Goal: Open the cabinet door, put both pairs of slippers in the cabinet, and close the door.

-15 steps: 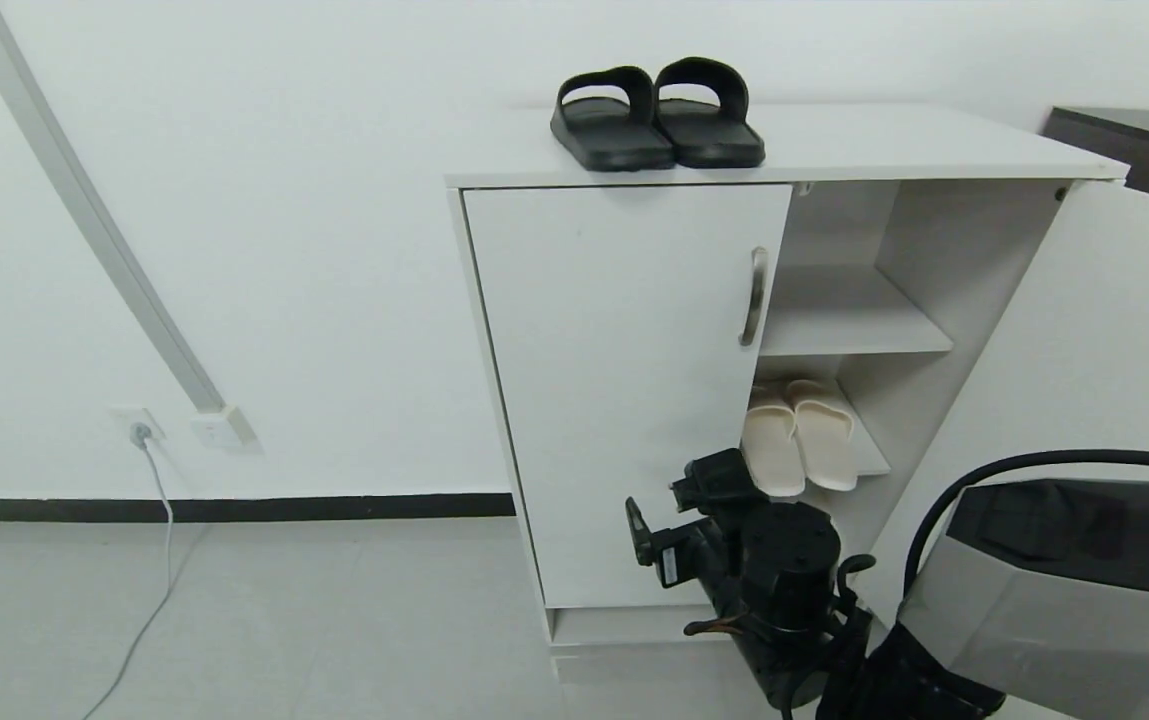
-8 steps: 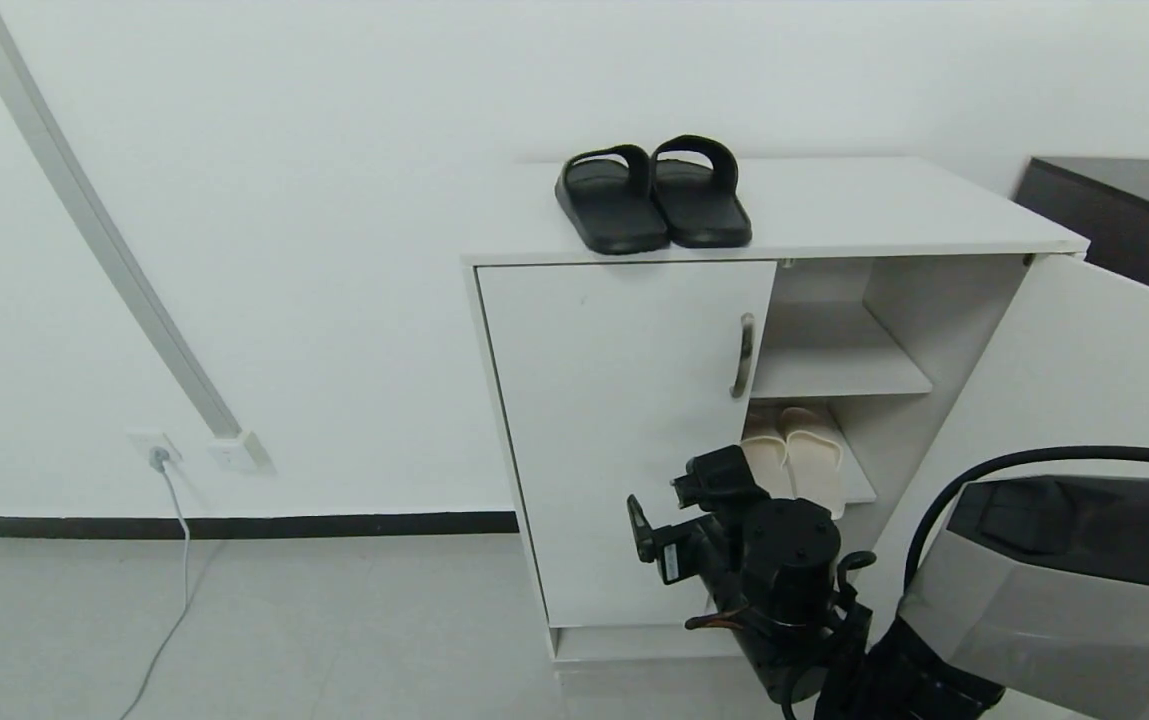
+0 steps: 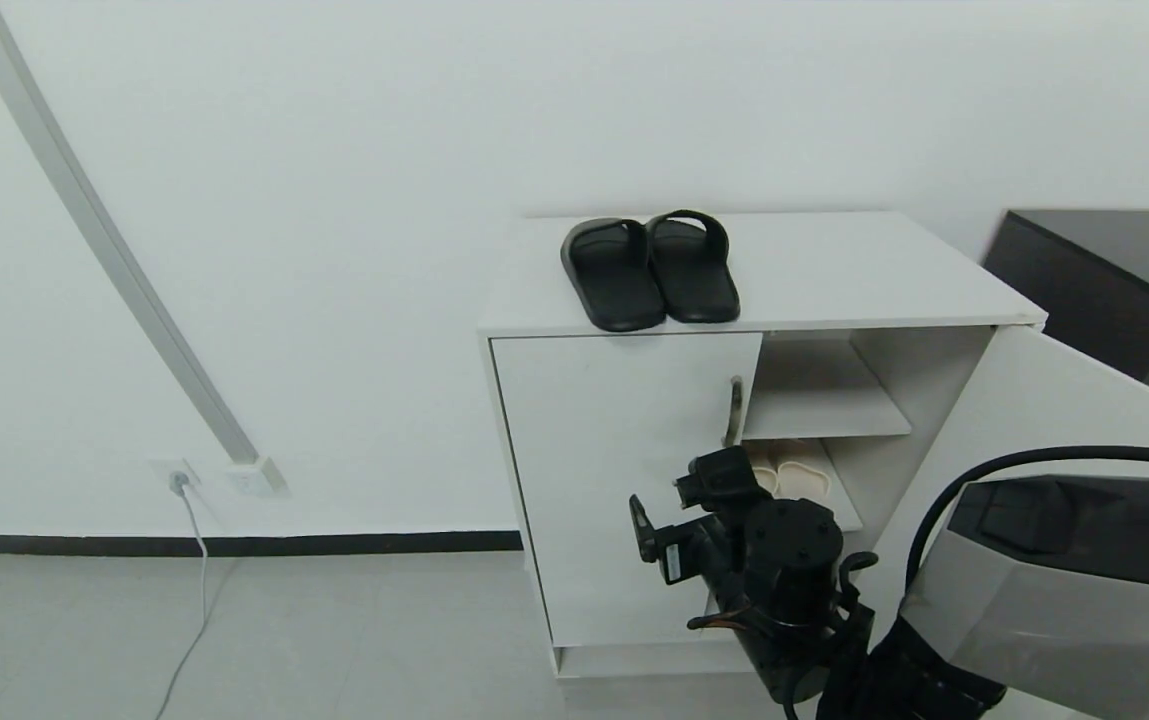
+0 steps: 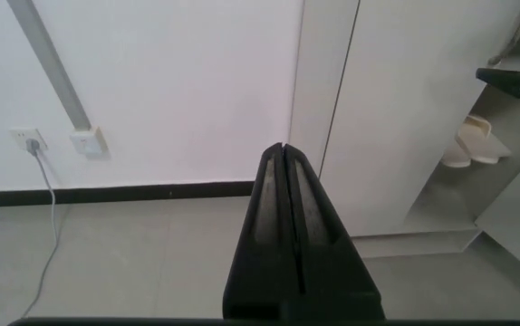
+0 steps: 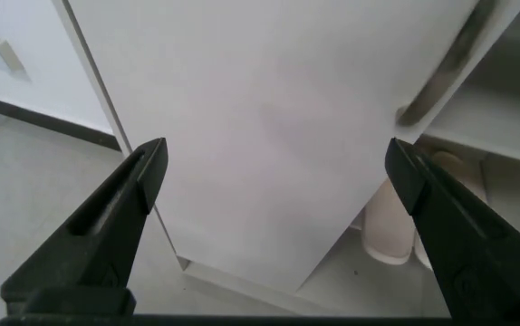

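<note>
A grey conduit [image 3: 104, 240] slants down the white wall [image 3: 334, 150] to a junction box [image 3: 256, 476]. Just beside it, a plugged-in cable [image 3: 196, 590] trails onto the floor [image 3: 334, 640].

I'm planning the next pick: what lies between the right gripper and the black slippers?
In the head view, the closed left door rises from the right gripper to the cabinet top, where the black slippers sit; nothing loose lies between.

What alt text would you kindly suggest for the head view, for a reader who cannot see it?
A white cabinet with its right door open, black slippers on top and cream slippers on a lower shelf inside. The right hand hangs before the shut left door.
</note>
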### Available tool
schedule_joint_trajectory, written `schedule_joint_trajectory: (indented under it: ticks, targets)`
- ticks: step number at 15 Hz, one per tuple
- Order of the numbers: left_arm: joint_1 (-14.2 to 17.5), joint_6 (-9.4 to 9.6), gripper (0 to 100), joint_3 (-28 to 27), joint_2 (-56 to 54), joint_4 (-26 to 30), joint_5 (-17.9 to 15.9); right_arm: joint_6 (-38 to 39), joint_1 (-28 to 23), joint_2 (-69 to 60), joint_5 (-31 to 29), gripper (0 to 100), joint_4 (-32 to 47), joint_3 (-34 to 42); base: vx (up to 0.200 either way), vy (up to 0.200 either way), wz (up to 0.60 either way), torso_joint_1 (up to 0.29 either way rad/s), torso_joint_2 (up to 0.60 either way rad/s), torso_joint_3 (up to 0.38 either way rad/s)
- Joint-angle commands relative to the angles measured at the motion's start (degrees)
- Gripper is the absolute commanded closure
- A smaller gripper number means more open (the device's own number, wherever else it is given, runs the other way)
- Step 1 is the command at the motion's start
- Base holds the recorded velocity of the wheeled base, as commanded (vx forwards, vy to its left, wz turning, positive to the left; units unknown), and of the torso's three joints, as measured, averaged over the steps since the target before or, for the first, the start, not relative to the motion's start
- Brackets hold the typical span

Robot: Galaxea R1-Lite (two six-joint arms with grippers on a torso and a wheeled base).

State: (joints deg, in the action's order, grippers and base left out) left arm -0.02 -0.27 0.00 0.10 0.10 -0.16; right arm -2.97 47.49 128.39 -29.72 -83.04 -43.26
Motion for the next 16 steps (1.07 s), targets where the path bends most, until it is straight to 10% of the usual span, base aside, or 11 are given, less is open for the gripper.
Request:
schedule_joint_trajectory:
  ticks: [1,16]
  targets:
    - [0.02,-0.08,100,0.0,-0.01,-0.01,-0.02,-0.01,-0.03,-0.07,0.01,0,-0.01,0.11,0.0,0.0,0.0,0.217,-0.52,-0.31]
    - [0.02,0.0,100,0.0,-0.01,-0.01,-0.02,-5.2,-0.47,0.1,1.77,0,-4.32,1.96,0.0,0.0,0.0,0.185,-0.43,-0.238]
